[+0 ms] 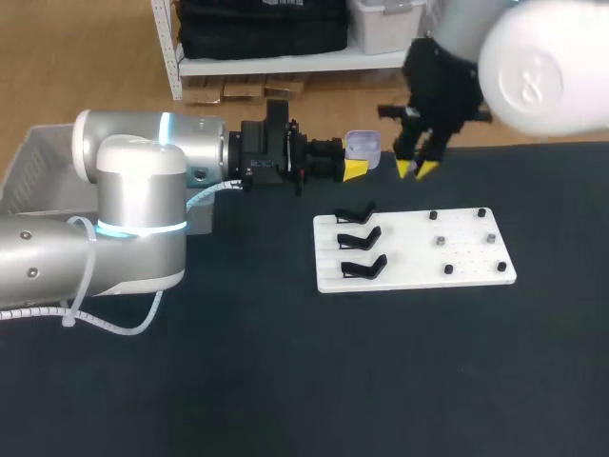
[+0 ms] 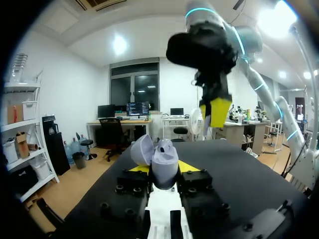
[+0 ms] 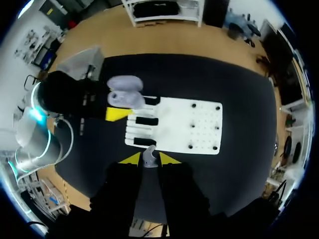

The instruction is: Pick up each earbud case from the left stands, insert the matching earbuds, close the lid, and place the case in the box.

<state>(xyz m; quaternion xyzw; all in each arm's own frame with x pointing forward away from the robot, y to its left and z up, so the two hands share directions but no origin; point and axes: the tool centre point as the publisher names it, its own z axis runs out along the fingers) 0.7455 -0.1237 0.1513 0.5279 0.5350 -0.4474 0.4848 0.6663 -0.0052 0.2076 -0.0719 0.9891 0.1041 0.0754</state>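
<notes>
Holding: left gripper (image 2: 164,168) pinches the open case (image 1: 363,145), mouth upward, above the table (image 1: 285,381) at the board's (image 1: 466,257) 11 o'clock.
Other arm: right gripper (image 3: 149,159) pinches a small pale earbud (image 3: 149,155), tips pointing down.
Relation: in the head view the case lies just beside the right gripper, at its 10 o'clock.
Stands (image 1: 362,240): all three on the board look empty.
Next: likely lowering the earbud into the case.

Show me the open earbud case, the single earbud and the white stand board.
earbud case (image 2: 164,162), left wrist view, on its rounded body.
earbud (image 3: 149,156), right wrist view, on its grey shell.
white stand board (image 1: 411,262), head view, on a bare patch near its front edge.
</notes>
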